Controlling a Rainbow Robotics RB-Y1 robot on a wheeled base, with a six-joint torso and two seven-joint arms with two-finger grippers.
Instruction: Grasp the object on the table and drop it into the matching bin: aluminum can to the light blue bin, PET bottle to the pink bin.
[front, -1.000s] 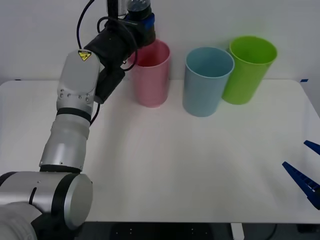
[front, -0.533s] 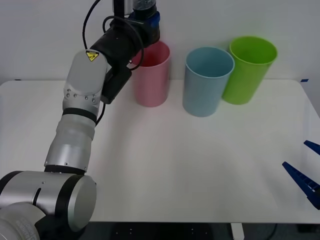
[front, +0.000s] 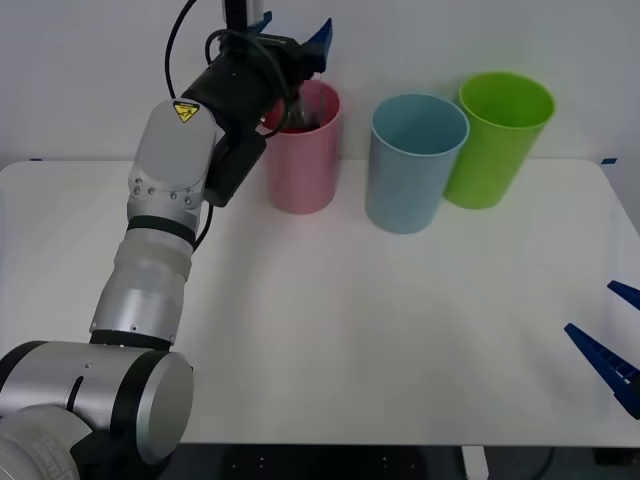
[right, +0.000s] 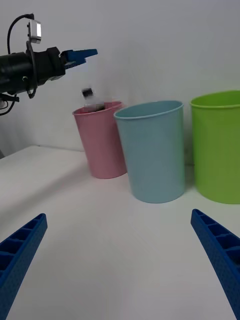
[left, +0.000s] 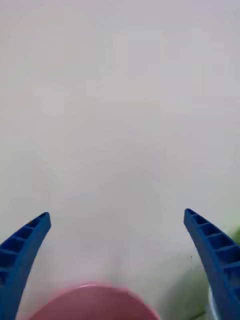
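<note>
my left gripper (front: 297, 38) hangs above the mouth of the tall pink plastic cup-shaped bin (front: 303, 165), its blue ribbed fingers (left: 26, 245) spread wide with nothing between them, because this is the bin that takes pet. the small clear plastic bottle with the black cap (right: 90, 101) is in the air at the pink rim, cap up and partly below the lip, so i judge it is dropping in and the sort is nearly done. i hold high so the fingers stay clear of the rim. the light blue plastic bin (front: 414, 163) and the lime green plastic bin (front: 497, 140) stand beside it on the wide white bench (front: 380, 330), untouched. my right gripper (front: 610, 352) waits open near the bench's right edge, well apart.
</note>
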